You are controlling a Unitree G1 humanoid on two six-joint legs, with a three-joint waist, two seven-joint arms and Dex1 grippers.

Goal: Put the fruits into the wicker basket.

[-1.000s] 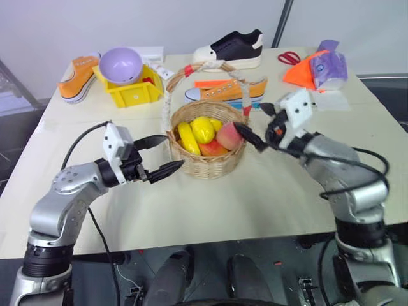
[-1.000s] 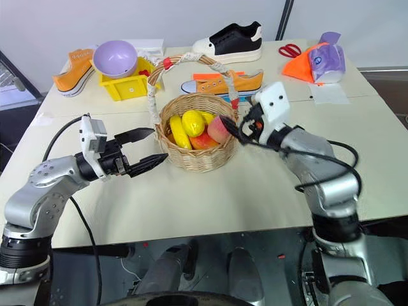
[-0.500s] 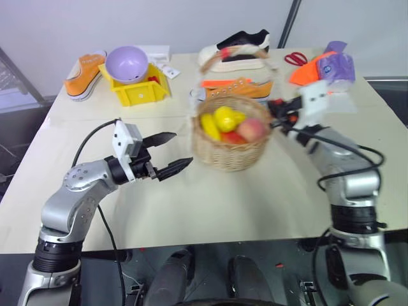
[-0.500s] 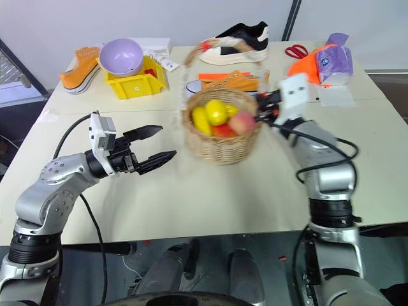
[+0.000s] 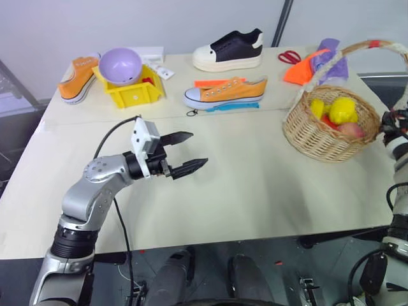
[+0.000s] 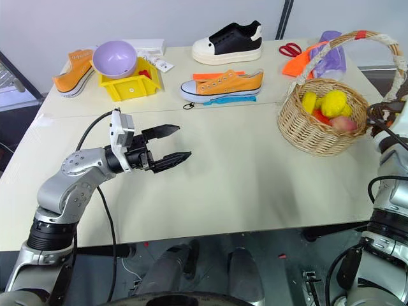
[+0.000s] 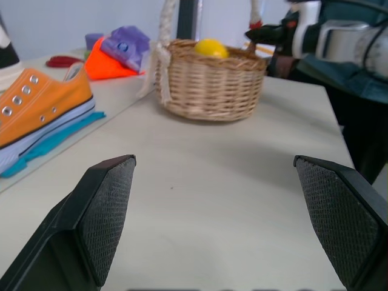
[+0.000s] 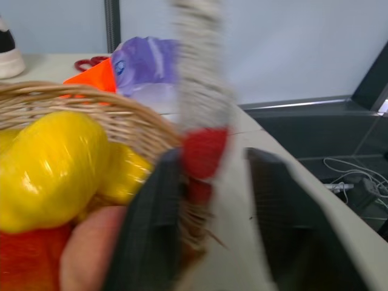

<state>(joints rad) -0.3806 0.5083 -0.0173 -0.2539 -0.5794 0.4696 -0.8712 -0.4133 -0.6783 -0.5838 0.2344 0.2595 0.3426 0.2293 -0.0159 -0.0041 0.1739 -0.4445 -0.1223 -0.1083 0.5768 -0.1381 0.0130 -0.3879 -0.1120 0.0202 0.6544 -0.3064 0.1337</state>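
Wicker basket (image 6: pixel 320 124) with the fruits (image 6: pixel 332 105) sits at the surface's (image 6: pixel 242 178) right edge; right end effector (image 8: pixel 209 200) straddles its handle base, grip uncertain. Left end effector (image 6: pixel 171 144) hangs spread and empty mid-surface. Behind: orange sneaker (image 6: pixel 222 85), yellow bin (image 6: pixel 131 86), purple bowl (image 6: pixel 114 59).

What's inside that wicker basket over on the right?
The wicker basket holds toy fruits: a yellow lemon, another yellow piece, a pink peach and something red-orange. Whatever lies beneath them is covered.
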